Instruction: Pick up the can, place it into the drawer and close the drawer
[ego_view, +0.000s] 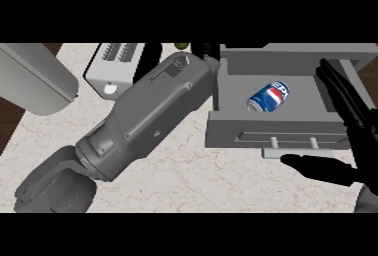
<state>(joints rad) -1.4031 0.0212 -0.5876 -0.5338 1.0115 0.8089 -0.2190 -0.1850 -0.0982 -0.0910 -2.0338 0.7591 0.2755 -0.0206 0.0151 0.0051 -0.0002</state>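
Observation:
A blue can (269, 96) with a red and white logo lies on its side inside the open grey drawer (244, 131); no hand touches it. My right hand (347, 107) is at the drawer's right side, open, its straight fingers laid along the right wall and its thumb (319, 167) just below the handle (293, 143) on the drawer's front. My left forearm (144, 115) slants from the lower left up to the drawer's back left corner. Only dark parts of the left hand (204, 50) show there, behind the drawer's rim.
A white appliance (111, 67) with a slotted top stands at the back, left of my left arm. A large grey rounded object (33, 77) fills the upper left corner. Something small and green (179, 46) sits at the back edge. The counter's left edge (16, 131) borders dark floor.

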